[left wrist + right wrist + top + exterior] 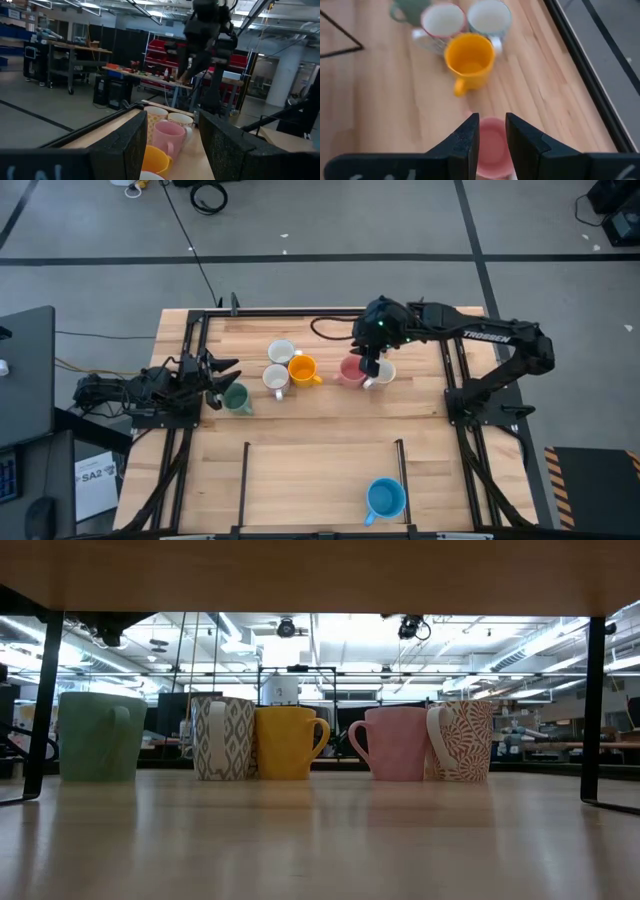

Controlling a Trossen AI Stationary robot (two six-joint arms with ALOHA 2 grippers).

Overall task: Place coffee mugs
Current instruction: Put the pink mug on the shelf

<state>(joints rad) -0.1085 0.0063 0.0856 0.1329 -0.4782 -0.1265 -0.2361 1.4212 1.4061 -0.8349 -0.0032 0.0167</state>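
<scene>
Pink mug [351,370] sits mid-table beside the red-patterned mug [384,373]; right gripper [492,131] hovers above, jaws parted, empty. I judge a careless descent could knock either. Left gripper [218,370] open near the green mug [236,397].

Pink mug [492,145] partly hidden behind right gripper [492,131] fingers, white mug [384,374] under right arm, green mug [409,10] cut by frame edge

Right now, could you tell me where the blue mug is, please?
In the high view the blue mug stands alone at the table's near edge, right of centre, well apart from the row holding the orange mug and pink mug.
</scene>
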